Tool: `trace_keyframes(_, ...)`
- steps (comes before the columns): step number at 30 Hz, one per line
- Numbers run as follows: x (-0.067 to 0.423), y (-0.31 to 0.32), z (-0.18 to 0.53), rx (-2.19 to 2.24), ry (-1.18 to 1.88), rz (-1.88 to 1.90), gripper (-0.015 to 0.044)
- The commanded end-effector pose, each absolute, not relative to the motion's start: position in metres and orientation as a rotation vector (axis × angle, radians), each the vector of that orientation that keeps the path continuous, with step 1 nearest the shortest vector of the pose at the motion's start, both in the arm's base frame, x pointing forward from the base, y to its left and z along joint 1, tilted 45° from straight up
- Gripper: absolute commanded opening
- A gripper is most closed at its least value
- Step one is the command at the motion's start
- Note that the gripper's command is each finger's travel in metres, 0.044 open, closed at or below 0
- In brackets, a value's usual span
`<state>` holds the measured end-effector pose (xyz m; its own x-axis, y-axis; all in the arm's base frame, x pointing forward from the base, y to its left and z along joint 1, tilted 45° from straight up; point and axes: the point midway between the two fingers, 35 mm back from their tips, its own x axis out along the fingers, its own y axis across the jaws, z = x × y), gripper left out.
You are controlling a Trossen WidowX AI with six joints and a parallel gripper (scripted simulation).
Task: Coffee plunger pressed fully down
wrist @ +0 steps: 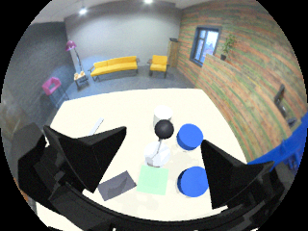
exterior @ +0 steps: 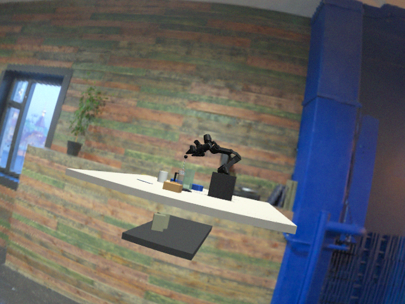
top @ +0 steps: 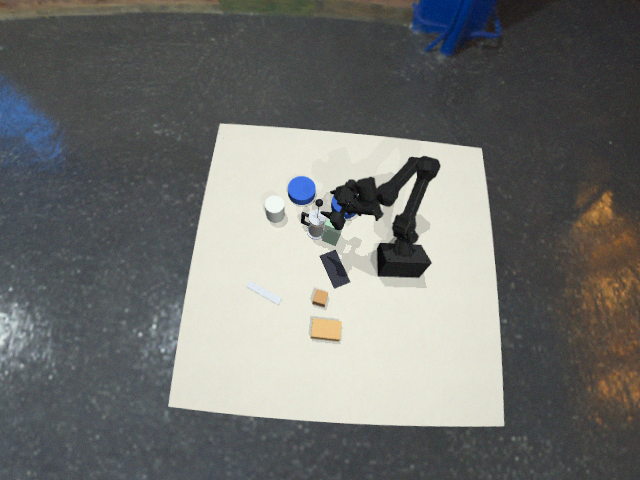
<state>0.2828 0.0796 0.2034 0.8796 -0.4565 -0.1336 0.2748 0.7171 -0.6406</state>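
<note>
The coffee press (top: 316, 227) (exterior: 180, 177) (wrist: 156, 155) stands upright on the table, a clear vessel with a dark handle. Its plunger is up: a thin rod rises well above the lid to a round black knob (top: 318, 202) (exterior: 185, 156) (wrist: 164, 128). My gripper (top: 329, 203) (exterior: 190, 151) (wrist: 165, 138) is open and empty. It is above the table on the arm's side of the press, a little higher than the knob. In the wrist view the knob shows between the two fingertips, farther out than they are; no touch is visible.
A translucent green box (top: 331, 235) (wrist: 153, 180) stands close beside the press. Two blue discs (top: 301, 189) (wrist: 192, 182) and a white cylinder (top: 274, 208) (exterior: 162, 176) are near. A dark flat slab (top: 334, 268), white strip (top: 263, 292) and two orange blocks (top: 320, 298) (top: 325, 329) lie farther off.
</note>
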Motion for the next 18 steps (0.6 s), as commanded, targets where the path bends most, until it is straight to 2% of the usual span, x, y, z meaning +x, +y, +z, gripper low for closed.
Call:
trace_keyframes(1, 0.287, 0.077, 0.2, -0.663, 0.299, -0.408, 0.044)
trace_keyframes(18, 0.311, 0.064, 0.198, -0.664, 0.295, -0.409, 0.044)
